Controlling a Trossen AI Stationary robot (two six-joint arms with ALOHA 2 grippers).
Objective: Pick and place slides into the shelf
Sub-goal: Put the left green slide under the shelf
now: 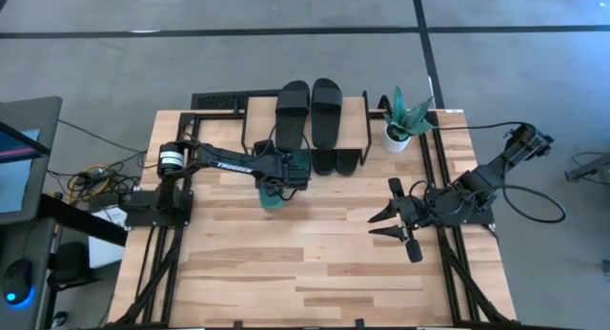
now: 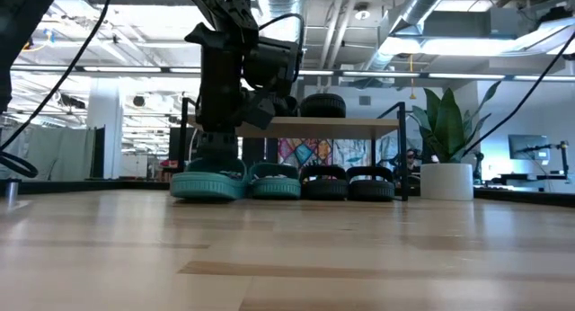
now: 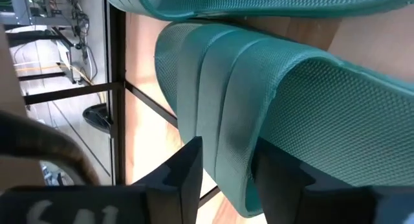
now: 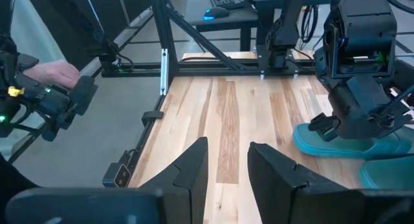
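Note:
My left gripper point(image 1: 276, 184) is partly open around a dark green slide point(image 1: 271, 195) just in front of the shelf point(image 1: 362, 111). The second green slide point(image 2: 274, 181) and a black pair point(image 2: 346, 182) sit on the table under the shelf's plank. Another black pair point(image 1: 310, 109) lies flat on the plank top. In the left wrist view, the near slide's strap point(image 3: 272, 101) fills the picture and the other green slide point(image 3: 259, 4) lies beyond it. My right gripper point(image 1: 391, 216) is open over the table's right part, touching nothing. My left gripper has the green slide's wide ribbed strap point(image 3: 226, 146) between its two parted fingers point(image 3: 184, 175), coming from above and pointing down. The slide's sole point(image 2: 208, 191) lies level on the table, beside the other green slide.
A potted plant in a white pot point(image 1: 400, 132) stands right of the shelf. The table's black frame rails point(image 1: 448, 177) run along its sides. A person's hand point(image 4: 55, 72) shows beyond the table's edge in the right wrist view. Bare wood point(image 1: 315, 263) stretches toward the near edge.

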